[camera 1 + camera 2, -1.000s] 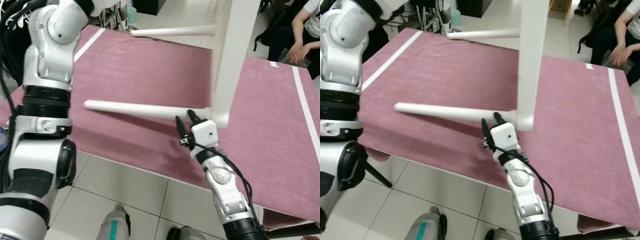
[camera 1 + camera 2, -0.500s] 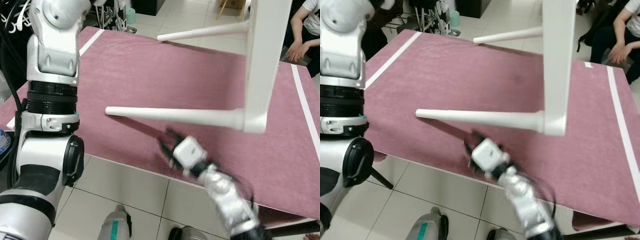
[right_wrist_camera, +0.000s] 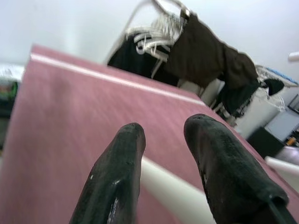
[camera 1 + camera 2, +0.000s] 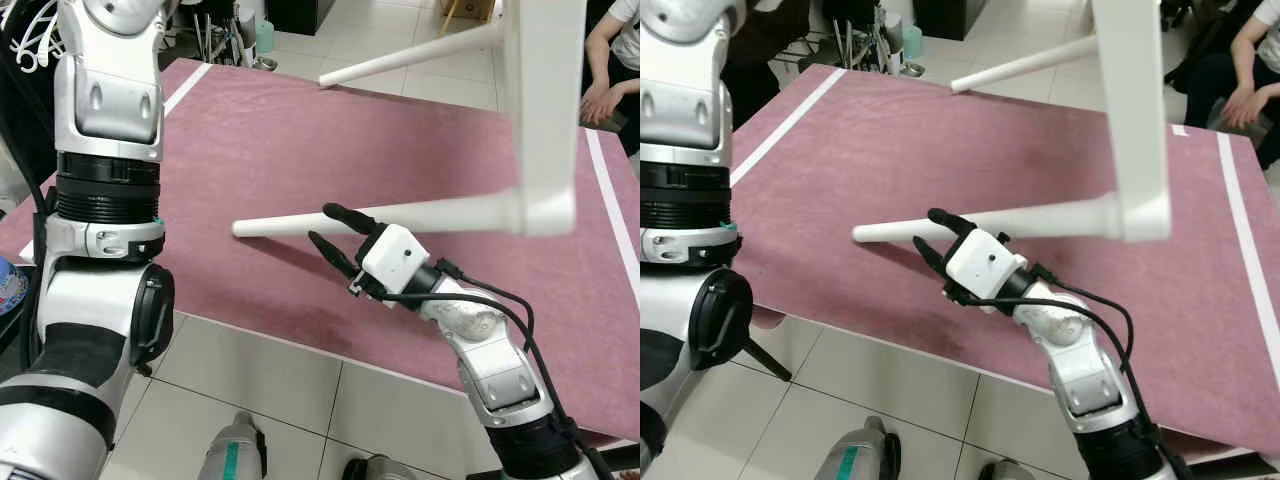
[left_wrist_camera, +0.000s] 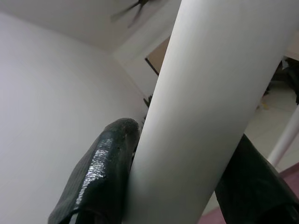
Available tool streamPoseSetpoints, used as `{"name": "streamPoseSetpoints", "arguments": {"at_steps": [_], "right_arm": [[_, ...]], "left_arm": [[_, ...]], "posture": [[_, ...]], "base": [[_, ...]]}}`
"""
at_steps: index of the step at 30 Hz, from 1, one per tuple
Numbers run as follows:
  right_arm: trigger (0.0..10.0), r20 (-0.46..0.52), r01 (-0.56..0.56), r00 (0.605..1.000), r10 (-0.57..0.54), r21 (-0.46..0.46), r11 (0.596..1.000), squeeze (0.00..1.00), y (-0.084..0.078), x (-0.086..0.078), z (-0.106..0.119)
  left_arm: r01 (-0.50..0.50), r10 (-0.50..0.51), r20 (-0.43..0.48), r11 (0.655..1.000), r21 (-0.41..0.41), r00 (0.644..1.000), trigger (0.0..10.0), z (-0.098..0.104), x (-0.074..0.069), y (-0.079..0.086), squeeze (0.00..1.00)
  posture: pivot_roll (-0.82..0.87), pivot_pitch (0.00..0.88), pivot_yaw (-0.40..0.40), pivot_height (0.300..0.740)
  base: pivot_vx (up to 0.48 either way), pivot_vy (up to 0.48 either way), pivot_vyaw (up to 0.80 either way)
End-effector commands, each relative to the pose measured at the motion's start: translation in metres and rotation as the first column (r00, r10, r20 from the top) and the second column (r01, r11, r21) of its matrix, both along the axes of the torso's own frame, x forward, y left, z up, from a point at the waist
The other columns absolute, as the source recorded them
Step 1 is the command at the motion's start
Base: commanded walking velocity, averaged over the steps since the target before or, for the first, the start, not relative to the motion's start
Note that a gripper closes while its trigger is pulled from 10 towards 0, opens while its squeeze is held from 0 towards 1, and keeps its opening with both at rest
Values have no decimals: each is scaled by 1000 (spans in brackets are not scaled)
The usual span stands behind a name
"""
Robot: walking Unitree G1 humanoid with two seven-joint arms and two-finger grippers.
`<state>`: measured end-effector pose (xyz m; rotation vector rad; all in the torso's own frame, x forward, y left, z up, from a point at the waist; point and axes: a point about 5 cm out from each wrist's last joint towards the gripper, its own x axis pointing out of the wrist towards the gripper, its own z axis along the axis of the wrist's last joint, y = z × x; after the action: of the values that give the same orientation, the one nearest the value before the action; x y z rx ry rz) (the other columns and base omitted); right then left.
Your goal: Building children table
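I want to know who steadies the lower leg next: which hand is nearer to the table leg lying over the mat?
Right. The right hand hovers open right beside the lower table leg, near its free end. The left hand is clamped on another white leg.

Right arm reached forward, elbow bent, its right gripper [image 4: 333, 232] with fingers [image 3: 117, 177] spread apart, pointing toward the robot's left. Left arm raised upright; left gripper [image 5: 182, 182] fingers [image 5: 100, 175] clamped on a white leg [image 5: 205, 102].
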<state>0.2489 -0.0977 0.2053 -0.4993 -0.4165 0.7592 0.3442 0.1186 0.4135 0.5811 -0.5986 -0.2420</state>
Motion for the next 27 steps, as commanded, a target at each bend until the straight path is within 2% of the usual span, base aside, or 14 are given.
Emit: {"name": "streamPoseSetpoints", "arguments": {"at_steps": [1, 3, 5, 6, 7, 9, 12, 15, 17, 22, 27], "right_arm": [[10000, -23, -84, 996, 86, 70, 994, 0, 12, -8, 12], [10000, -43, -117, 992, 121, 80, 990, 0, 15, -11, 14], [10000, -95, -189, 977, 193, 48, 981, 0, 19, -20, 8], [10000, -95, -189, 977, 193, 48, 981, 0, 19, -20, 8], [10000, -114, -199, 973, 201, 32, 979, 0, 18, -21, 5], [10000, -114, -199, 973, 201, 32, 979, 0, 18, -21, 5], [10000, -141, -185, 972, 186, 20, 983, 0, 14, -18, 2], [10000, -139, -174, 975, 175, 15, 985, 0, 13, -16, 2], [10000, -144, -171, 975, 169, 3, 985, 0, 13, -16, 0], [10000, -157, -170, 973, 168, 0, 985, 0, 14, -16, -2], [10000, -176, -159, 972, 156, -5, 987, 0, 13, -16, -4]], "left_arm": [[148, -148, 17, 969, -200, 989, 10000, 18, -8, -1, 0], [146, -146, 16, 968, -205, 989, 10000, 19, -8, -1, 0], [154, -160, -4, 953, -260, 987, 10000, 21, -7, 2, 0], [154, -160, -4, 953, -260, 987, 10000, 21, -7, 2, 0], [154, -175, -41, 939, -309, 984, 10000, 20, -4, 3, 0], [154, -175, -41, 939, -309, 984, 10000, 20, -4, 3, 0], [137, -215, -149, 901, -413, 965, 10000, 15, 2, 9, 0], [121, -218, -178, 890, -440, 960, 10000, 15, 5, 13, 0], [120, -246, -210, 870, -479, 946, 10000, 13, 8, 16, 0], [102, -239, -234, 871, -480, 942, 10000, 9, 10, 18, 0], [58, -198, -268, 889, -454, 943, 10000, -4, 11, 23, 0]], "posture": [[86, 0, 37, 740], [87, 0, 36, 740], [87, 0, 36, 740], [87, 0, 36, 740], [89, 0, 34, 740], [89, 0, 34, 740], [89, 0, 34, 740], [89, 0, 34, 740], [92, 0, 33, 740], [92, 0, 33, 740], [89, 0, 34, 740]], "base": [[0, 0, 0], [0, 0, 0], [0, 0, 0], [0, 0, 0], [0, 0, 0], [0, 0, 0], [0, 0, 0], [0, 0, 0], [0, 0, 0], [0, 0, 0], [0, 0, 0]]}}
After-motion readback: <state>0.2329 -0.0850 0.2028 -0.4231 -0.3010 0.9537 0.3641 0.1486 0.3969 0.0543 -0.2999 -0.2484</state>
